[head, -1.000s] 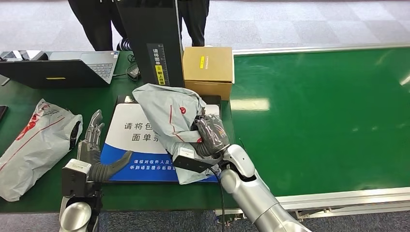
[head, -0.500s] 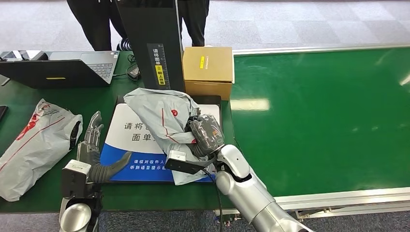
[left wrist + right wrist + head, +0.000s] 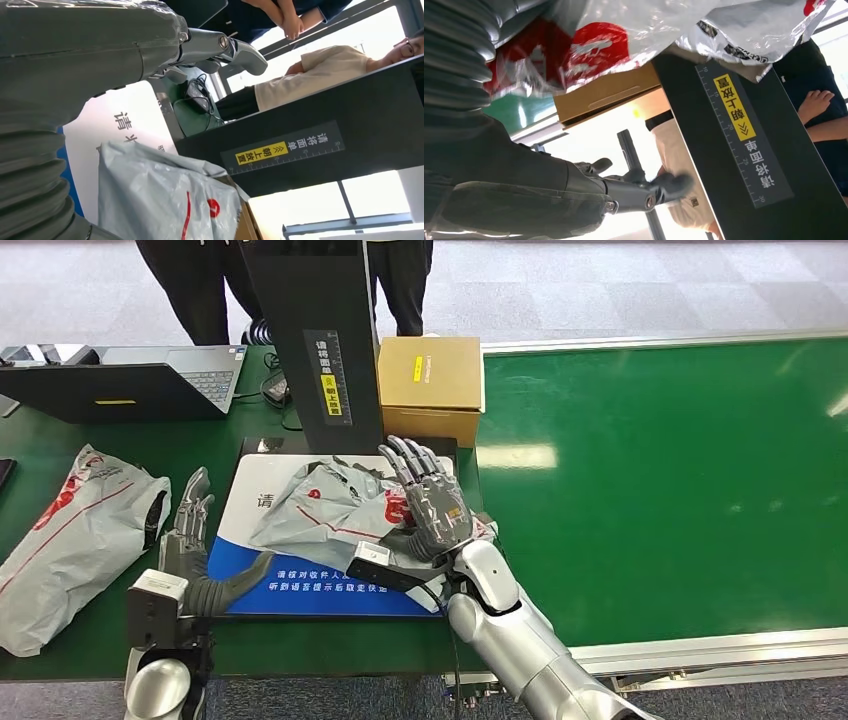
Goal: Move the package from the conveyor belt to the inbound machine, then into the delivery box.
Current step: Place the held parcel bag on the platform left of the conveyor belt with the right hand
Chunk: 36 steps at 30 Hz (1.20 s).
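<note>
Open laptop (image 3: 150, 380) at ten o'clock on the bench (image 3: 60, 440) — a cardboard box (image 3: 430, 385) at twelve, people's legs (image 3: 200, 280) behind.

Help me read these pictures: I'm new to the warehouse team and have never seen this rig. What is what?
The wide picture is the robot's own head view, looking down. The other two come from cameras at its wrists, turned at odd angles. Its right robot hand is open with fingers spread, at the edge of a grey package that lies on the blue and white platform of the inbound machine. Whether it touches the package is unclear. The left robot hand is open beside the platform, holding nothing. The green conveyor belt runs on the right. A cardboard box, a laptop and a second bag sit nearby.
</note>
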Each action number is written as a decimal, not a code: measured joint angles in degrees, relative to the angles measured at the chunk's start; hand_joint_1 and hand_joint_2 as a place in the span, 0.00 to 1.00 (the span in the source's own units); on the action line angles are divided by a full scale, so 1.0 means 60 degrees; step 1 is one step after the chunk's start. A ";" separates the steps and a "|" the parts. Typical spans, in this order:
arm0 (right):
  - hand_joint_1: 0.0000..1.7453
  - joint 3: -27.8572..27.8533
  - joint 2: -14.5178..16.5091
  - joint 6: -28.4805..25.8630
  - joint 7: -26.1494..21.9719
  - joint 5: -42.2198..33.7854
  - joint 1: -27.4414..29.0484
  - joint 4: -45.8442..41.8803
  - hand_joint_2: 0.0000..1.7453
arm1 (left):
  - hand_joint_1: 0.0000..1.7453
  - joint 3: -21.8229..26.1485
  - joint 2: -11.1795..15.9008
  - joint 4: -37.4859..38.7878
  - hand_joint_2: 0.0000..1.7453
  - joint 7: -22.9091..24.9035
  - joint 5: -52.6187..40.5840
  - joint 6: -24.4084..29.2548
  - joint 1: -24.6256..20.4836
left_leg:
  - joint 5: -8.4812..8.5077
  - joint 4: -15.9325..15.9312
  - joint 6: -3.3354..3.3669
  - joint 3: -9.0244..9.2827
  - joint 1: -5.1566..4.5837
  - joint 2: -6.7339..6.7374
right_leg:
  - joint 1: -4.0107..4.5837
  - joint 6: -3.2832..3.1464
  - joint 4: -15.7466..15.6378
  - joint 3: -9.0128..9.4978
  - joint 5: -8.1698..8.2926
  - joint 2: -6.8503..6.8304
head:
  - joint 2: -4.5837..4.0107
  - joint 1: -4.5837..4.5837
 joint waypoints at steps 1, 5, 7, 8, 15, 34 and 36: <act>0.00 -0.0002 0.0000 -0.0009 -0.0018 -0.0001 -0.0014 0.0041 0.50 | 0.00 -0.0016 0.0005 0.0000 1.00 -0.0001 -0.0001 0.0008 -0.0002 | 0.0000 0.0000 0.0000 0.0000 0.0000 0.0000 | 0.0000 0.0000 0.0000 0.0000 0.0000 0.0000 | 0.0000 0.0000; 0.00 -0.0005 0.0000 -0.0045 -0.0118 -0.0055 -0.0080 0.0183 1.00 | 0.00 -0.0036 0.0025 0.0002 1.00 -0.0024 -0.0001 0.0045 -0.0003 | 0.0000 0.0000 0.0000 0.0000 0.0000 0.0000 | 0.0000 0.0000 0.0000 -0.0001 0.0000 0.0000 | 0.0000 0.0000; 0.00 -0.0009 0.0000 -0.0082 -0.0178 -0.0114 -0.0112 0.0253 1.00 | 0.00 -0.0046 0.0038 0.0004 1.00 -0.0041 0.0000 0.0080 -0.0002 | 0.0000 0.0000 0.0000 0.0000 0.0000 0.0000 | 0.0000 0.0000 0.0000 0.0000 0.0000 0.0000 | 0.0000 0.0000; 0.00 -0.0012 0.0000 -0.0104 -0.0216 -0.0147 -0.0123 0.0287 1.00 | 0.00 -0.0053 0.0048 0.0005 1.00 -0.0051 0.0002 0.0102 0.0000 | 0.0000 0.0000 0.0000 0.0000 0.0000 0.0000 | 0.0000 0.0000 0.0000 0.0000 0.0000 0.0000 | 0.0000 0.0000; 0.00 -0.0068 0.0000 -0.0437 -0.0523 -0.0384 -0.0131 0.0391 1.00 | 0.00 -0.0084 0.0139 0.0034 1.00 -0.0121 0.0036 0.0213 0.0003 | 0.0000 0.0000 0.0000 0.0000 0.0000 0.0000 | 0.0000 0.0000 0.0000 0.0000 0.0000 0.0000 | 0.0000 0.0000; 0.00 -0.1352 0.0289 -0.0730 -0.3811 -0.3887 0.0390 -0.1009 1.00 | 0.00 -0.0200 0.0189 0.0280 1.00 -0.0160 0.0173 0.0391 -0.0113 | 0.0000 0.0000 0.0000 0.0001 0.0000 0.0000 | 0.0000 0.0000 0.0000 -0.0002 0.0000 0.0001 | 0.0000 0.0000; 0.00 -0.1416 0.0294 -0.0733 -0.3805 -0.4009 0.0432 -0.1135 1.00 | 0.00 -0.0218 0.0194 0.0293 1.00 -0.0182 0.0199 0.0421 -0.0111 | 0.0000 0.0000 0.0000 0.0001 0.0000 0.0000 | 0.0000 0.0000 0.0000 -0.0002 0.0000 0.0001 | 0.0000 0.0000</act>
